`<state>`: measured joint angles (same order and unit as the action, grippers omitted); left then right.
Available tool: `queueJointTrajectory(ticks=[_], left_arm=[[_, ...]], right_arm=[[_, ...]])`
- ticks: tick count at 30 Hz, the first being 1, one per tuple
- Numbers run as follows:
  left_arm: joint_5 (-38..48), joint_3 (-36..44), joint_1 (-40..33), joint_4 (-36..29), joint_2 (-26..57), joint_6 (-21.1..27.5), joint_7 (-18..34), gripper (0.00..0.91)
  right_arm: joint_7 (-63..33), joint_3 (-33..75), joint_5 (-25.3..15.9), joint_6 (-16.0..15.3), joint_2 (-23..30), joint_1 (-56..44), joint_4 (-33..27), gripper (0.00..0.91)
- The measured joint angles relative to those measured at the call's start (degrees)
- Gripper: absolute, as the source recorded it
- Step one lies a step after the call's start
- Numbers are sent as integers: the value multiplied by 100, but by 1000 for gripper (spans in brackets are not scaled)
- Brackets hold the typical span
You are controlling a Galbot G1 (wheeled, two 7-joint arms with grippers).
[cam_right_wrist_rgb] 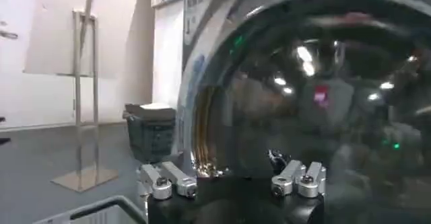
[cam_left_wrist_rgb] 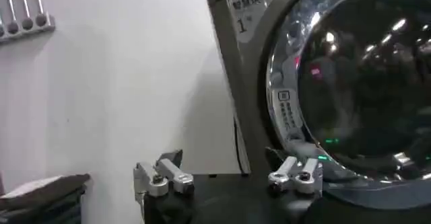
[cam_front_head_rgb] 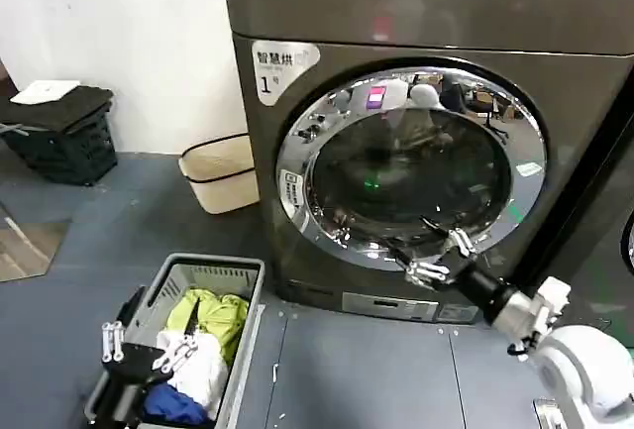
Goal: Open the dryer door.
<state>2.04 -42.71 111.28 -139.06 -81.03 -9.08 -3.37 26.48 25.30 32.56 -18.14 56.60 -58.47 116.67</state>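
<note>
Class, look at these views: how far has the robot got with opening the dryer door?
Done: the right end effector, fingers open, has reached the lower chrome rim of the dryer door. In hand: lining up on that rim. Left: gripping and pulling, since the door sits flush against the dryer. The left end effector waits, open, over the laundry basket.

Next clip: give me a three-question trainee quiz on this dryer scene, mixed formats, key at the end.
1. True or false: the dryer door is shut against the dryer.
2. Which gripper is up at the door's lower chrome rim? A) left B) right
3. Fill in: the left gripper hangs over the ____ holding clothes.

Key: 1 true. 2 B, the right gripper, jaws open. 3 laundry basket.
</note>
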Motion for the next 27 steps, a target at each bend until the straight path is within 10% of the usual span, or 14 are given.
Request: queueJointTrajectory(ticks=[27], left_arm=[[-113,7,95,-92,-134,-112,-101,907]], right_arm=[[-5,-1253,-225,-19,440,1275,-725,907]])
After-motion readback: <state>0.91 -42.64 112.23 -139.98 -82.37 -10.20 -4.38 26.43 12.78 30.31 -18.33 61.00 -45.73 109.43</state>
